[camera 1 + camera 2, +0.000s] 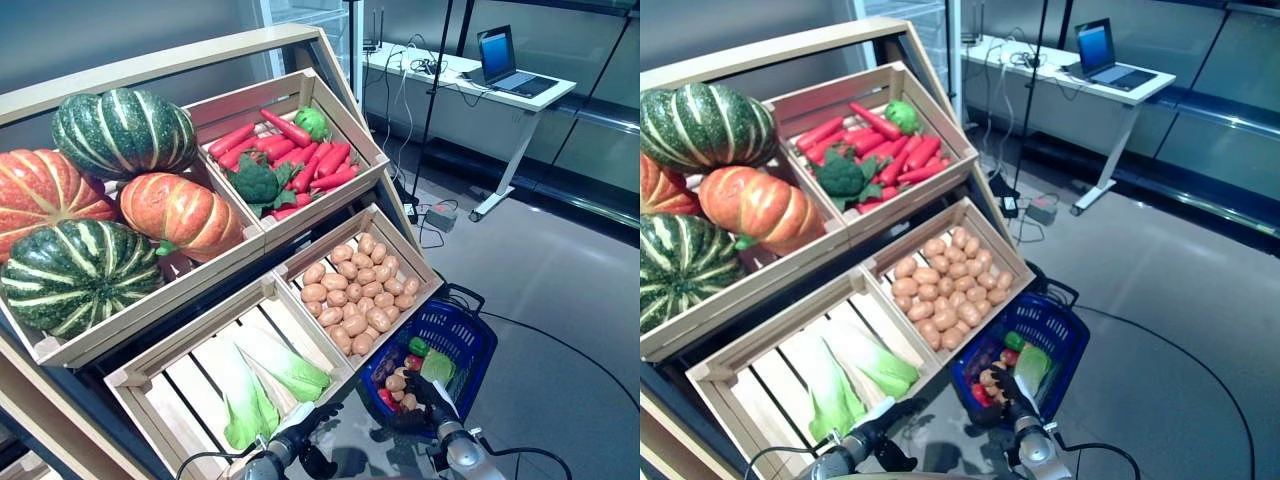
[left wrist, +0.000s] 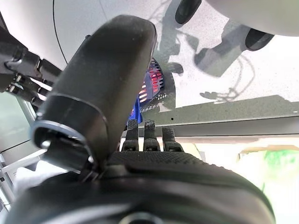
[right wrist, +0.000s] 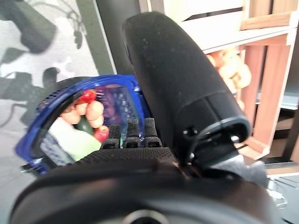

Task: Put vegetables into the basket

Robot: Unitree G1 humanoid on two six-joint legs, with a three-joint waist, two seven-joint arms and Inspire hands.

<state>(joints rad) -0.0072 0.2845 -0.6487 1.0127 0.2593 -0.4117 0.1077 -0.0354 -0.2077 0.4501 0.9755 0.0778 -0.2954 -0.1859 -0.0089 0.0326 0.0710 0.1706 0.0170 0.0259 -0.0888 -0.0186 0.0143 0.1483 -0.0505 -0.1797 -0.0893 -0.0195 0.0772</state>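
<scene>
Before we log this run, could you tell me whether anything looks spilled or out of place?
Nothing stands out: the blue basket sits upright on the floor with its vegetables inside, and the potatoes lie within their crate.

Two silver-grey metallic forearms, each ending in a dark matte hand, left hand [image 1: 318,414], right hand [image 1: 428,398], thick rounded black thumbs, ribbed segmented black fingers, textured palm housing.
</scene>
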